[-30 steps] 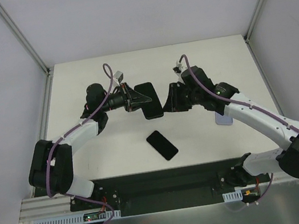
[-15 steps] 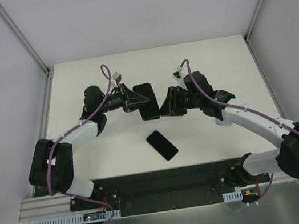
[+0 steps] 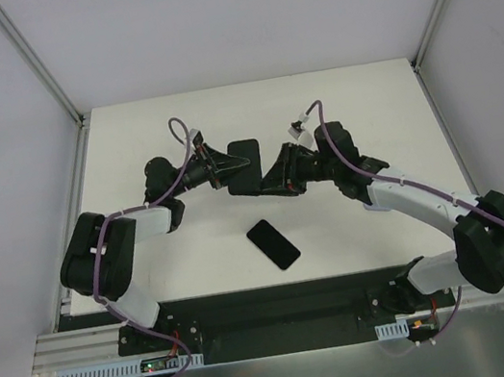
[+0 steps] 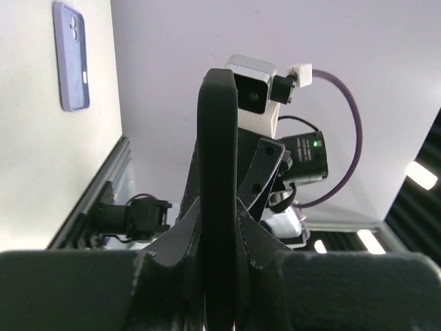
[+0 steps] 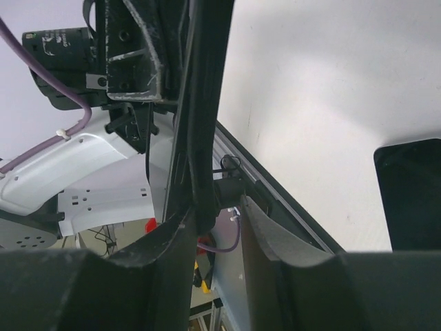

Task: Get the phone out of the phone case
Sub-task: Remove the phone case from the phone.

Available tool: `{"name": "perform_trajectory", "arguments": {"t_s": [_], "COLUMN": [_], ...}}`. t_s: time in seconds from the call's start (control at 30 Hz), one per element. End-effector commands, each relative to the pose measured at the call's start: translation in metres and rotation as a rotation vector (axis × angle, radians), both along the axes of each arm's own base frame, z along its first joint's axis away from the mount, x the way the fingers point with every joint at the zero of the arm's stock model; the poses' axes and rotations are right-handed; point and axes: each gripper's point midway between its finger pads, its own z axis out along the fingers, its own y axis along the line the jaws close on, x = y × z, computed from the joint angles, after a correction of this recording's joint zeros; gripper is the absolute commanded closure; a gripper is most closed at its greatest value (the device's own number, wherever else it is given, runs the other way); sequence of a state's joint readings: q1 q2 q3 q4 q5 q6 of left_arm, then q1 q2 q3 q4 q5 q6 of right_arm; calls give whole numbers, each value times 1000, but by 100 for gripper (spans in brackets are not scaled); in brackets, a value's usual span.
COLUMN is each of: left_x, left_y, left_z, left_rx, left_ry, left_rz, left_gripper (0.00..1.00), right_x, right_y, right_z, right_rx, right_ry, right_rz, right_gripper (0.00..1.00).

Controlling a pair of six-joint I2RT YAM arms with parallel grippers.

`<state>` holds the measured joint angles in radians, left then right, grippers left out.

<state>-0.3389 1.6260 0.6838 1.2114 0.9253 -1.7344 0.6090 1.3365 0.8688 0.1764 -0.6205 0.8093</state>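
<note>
My left gripper (image 3: 226, 167) is shut on a black phone case (image 3: 246, 164) and holds it broad face up above the table. In the left wrist view the case (image 4: 217, 158) is seen edge-on between the gripper's (image 4: 219, 224) two fingers. I cannot tell whether a phone is inside it. My right gripper (image 3: 271, 182) is open at the case's right side. In the right wrist view the case's edge (image 5: 204, 103) rests against one finger (image 5: 180, 241) of the gripper (image 5: 220, 214), and the other finger stands apart. A bare black phone (image 3: 272, 243) lies flat on the table nearer the arms, also visible in the right wrist view (image 5: 410, 196).
A lavender phone case (image 4: 71, 55) lies flat on the white table (image 3: 175, 251), seen in the left wrist view. Grey walls and metal posts enclose the table. The black base rail (image 3: 273, 307) runs along the near edge.
My right gripper has moved left and up against the held case's edge. My left arm has folded at the elbow, with the case shifted slightly farther away.
</note>
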Motion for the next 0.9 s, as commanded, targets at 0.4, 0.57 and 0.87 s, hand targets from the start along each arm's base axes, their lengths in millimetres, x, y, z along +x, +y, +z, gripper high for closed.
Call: {"name": "perform_trajectory", "arguments": {"t_s": [0.4,0.57,0.87], "left_x": [-47,-53,-61], "left_y": [-26,-23,-23], "left_z": [50,46,24], "left_rx": [-190,-176,-131], "left_ry": [-338,-375,-380], "left_rz": [-66,-50,-50], "left_gripper": [100,100,100], "right_x": [34,49,63], "right_y": [19,15,10], "right_z": [54,78,104], "right_rx": [179,234,344], "right_ry": [-52,-54,-51], "right_rz": [-115,-169,-204], "right_gripper": [69,68,98]}}
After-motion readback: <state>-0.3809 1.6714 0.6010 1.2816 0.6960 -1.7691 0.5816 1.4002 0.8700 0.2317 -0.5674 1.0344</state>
